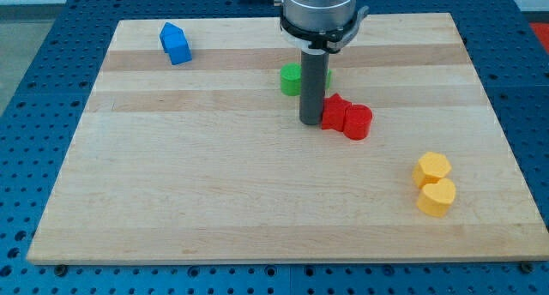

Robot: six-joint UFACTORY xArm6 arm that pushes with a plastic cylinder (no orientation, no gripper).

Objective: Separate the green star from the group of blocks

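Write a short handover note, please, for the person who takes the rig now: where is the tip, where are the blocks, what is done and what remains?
My tip rests on the board, touching the left side of the red blocks, just below the green blocks.
Two green blocks, partly hidden behind the rod, sit close above the two red blocks; the star shape cannot be confirmed.
Blue block lies at the top left, two yellow blocks at the lower right, both far off.
Done: nothing visible yet.
Left: probably push the green star away from the other blocks.
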